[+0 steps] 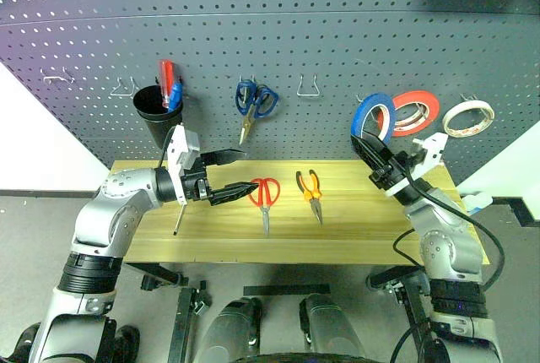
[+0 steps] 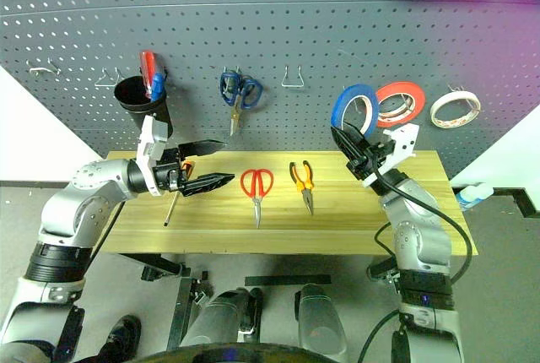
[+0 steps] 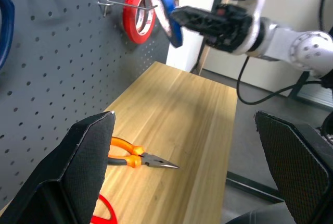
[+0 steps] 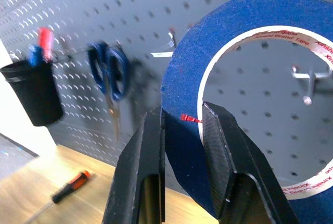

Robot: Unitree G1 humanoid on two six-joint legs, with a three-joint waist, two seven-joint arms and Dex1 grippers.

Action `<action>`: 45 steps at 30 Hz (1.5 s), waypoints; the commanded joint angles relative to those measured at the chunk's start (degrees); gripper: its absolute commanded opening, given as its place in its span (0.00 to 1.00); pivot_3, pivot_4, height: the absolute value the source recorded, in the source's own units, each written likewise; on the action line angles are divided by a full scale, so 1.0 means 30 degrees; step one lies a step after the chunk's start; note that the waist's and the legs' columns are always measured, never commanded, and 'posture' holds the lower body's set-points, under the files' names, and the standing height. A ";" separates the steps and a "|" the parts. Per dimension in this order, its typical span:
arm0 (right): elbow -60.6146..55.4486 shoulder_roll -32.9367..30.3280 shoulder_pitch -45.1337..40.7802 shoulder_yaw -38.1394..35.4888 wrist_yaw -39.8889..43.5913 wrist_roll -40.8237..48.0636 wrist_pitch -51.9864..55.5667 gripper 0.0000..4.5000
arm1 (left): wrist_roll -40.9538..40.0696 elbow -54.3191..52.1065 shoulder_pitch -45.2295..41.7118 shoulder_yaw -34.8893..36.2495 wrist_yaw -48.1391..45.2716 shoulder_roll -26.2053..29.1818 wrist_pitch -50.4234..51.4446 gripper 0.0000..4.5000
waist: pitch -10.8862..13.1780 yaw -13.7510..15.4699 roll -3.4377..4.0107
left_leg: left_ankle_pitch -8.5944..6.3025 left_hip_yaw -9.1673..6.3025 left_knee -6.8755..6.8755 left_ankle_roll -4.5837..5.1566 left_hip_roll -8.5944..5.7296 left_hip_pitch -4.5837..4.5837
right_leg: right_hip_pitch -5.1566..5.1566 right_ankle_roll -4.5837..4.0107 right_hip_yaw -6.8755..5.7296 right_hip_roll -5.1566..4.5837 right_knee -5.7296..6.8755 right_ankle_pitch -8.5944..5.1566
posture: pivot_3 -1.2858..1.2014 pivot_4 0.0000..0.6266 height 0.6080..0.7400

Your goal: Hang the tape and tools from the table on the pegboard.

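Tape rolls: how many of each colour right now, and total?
Blue: 1, held in the right gripper
Red-orange: 1, on the pegboard
Cream-white: 1, on the pegboard
Total: 3

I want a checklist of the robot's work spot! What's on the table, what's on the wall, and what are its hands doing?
Surface: wood table, tidy.
Job's things: blue tape held up near the pegboard; red scissors, pliers and screwdriver lie on the table.
Clutter: blue scissors, black cup, red-orange tape and white tape hang on the pegboard.
Grippers: right gripper shut on blue tape; left gripper open, empty, above the table.
Cables: black cable along the right arm.
Surroundings: grey floor, white walls, a green crate at the top right, a small bottle by the table's right edge.
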 commanded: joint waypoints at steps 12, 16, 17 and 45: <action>0.6238 0.0102 -0.3261 -0.0005 -0.0620 -0.2346 -0.3878 0.15 | -0.2398 -0.2146 0.0690 0.1242 0.0789 0.0294 0.2085 1.00 | -0.0012 -0.0177 0.0004 | 0.0018 0.0000 0.0017 -0.0025 0.0000 0.0011 | -0.0008 -0.0010 0.0003 0.0008 0.0066 0.0006 | 0.48 0.12 1.00; 0.7821 0.0036 -0.3720 0.0054 -0.0782 -0.2859 -0.4507 0.15 | -0.2923 -0.2285 0.0659 0.1489 0.1151 0.0284 0.2828 1.00 | -0.0023 -0.0156 -0.0002 | 0.0033 -0.0001 0.0025 -0.0046 0.0001 0.0042 | 0.0004 -0.0022 0.0007 0.0013 0.0104 0.0013 | 0.48 0.13 1.00; 0.7992 0.0091 -0.3789 0.0006 -0.0242 -0.2457 -0.4298 0.23 | -0.3000 -0.2328 0.0679 0.1534 0.1208 0.0281 0.2903 1.00 | -0.0028 -0.0148 -0.0006 | 0.0034 -0.0001 0.0025 -0.0048 0.0001 0.0053 | 0.0014 -0.0023 0.0007 0.0014 0.0108 0.0014 | 0.48 0.13 1.00; 0.2788 0.0030 0.0109 0.3049 -0.1181 -0.3980 0.2023 1.00 | -0.3504 -0.3448 0.3139 0.4077 0.3111 -0.0117 0.0982 1.00 | -0.0042 -0.0115 -0.0005 | 0.0043 0.0008 0.0036 -0.0068 0.0006 0.0120 | 0.0031 -0.0041 0.0043 0.0020 0.0186 0.0010 | 0.48 0.17 1.00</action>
